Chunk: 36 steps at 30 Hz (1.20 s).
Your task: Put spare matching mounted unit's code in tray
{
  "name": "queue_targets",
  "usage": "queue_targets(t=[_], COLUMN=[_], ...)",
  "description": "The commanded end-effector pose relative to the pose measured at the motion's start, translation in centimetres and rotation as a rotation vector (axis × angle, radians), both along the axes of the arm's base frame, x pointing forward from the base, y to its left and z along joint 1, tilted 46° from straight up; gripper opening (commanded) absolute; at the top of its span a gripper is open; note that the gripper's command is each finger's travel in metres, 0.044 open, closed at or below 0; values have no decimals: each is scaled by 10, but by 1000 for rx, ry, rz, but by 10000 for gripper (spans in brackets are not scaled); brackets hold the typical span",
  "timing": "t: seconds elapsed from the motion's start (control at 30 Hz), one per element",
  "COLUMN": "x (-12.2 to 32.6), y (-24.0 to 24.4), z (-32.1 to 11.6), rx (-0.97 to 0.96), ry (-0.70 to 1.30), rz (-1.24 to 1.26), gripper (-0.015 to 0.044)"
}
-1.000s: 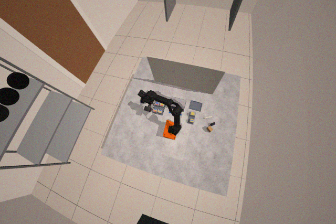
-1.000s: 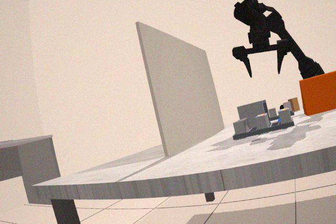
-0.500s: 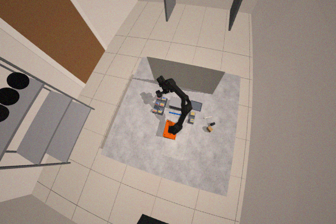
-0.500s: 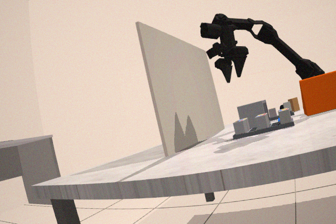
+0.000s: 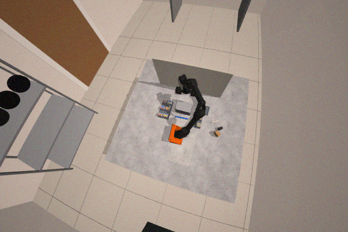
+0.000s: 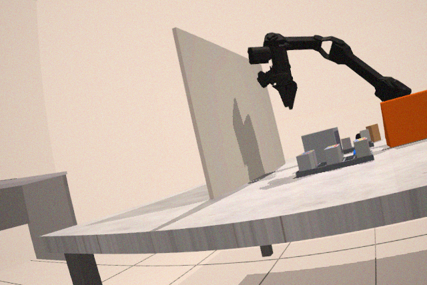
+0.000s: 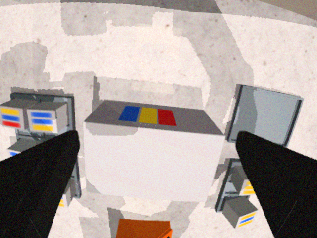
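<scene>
The mounted unit [image 5: 184, 107] [image 6: 319, 143] [image 7: 154, 166] is a large grey box. Its back face shows a blue, a yellow and a red square, left to right, in the wrist view. My gripper [image 6: 290, 107] [image 7: 158, 139] is open and empty, high above the unit. A dark rack [image 5: 169, 112] [image 6: 322, 171] [image 7: 77, 178] holds several grey spares with coloured stripes; one spare [image 7: 12, 118] shows yellow, blue and red, another [image 7: 42, 120] blue, blue and yellow. A smaller rack [image 7: 221, 197] holds spares with yellow and blue stripes. The shallow blue-grey tray [image 5: 207, 110] [image 7: 264, 117] is empty.
A tall upright panel [image 5: 193, 76] [image 6: 227, 113] stands behind the unit. An orange block [image 5: 175, 138] [image 6: 405, 119] [image 7: 144, 229] is at the arm's base. A blue rod [image 5: 181, 117] lies near the unit. A brown block [image 5: 217, 133] [image 6: 373, 132] and a small black item [image 5: 219, 128] lie beyond the smaller rack.
</scene>
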<state>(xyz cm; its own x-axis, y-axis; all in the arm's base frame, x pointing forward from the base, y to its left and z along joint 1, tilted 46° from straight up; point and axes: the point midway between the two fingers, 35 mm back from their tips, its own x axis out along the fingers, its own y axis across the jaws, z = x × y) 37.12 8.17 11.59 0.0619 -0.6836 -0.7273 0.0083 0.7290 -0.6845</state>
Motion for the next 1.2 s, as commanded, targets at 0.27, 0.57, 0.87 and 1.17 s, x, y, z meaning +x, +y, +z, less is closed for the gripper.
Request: queue_targets(t=[0.27, 0.57, 0.87, 1.17], x=[0, -54, -169, -189], y=[0, 80, 130, 126], z=[2, -89, -191, -209], rx=[-3, 7, -32, -42], ry=[-8, 403, 954, 1043], rz=[-4, 405, 914, 989], gripper=[440, 440, 440, 387])
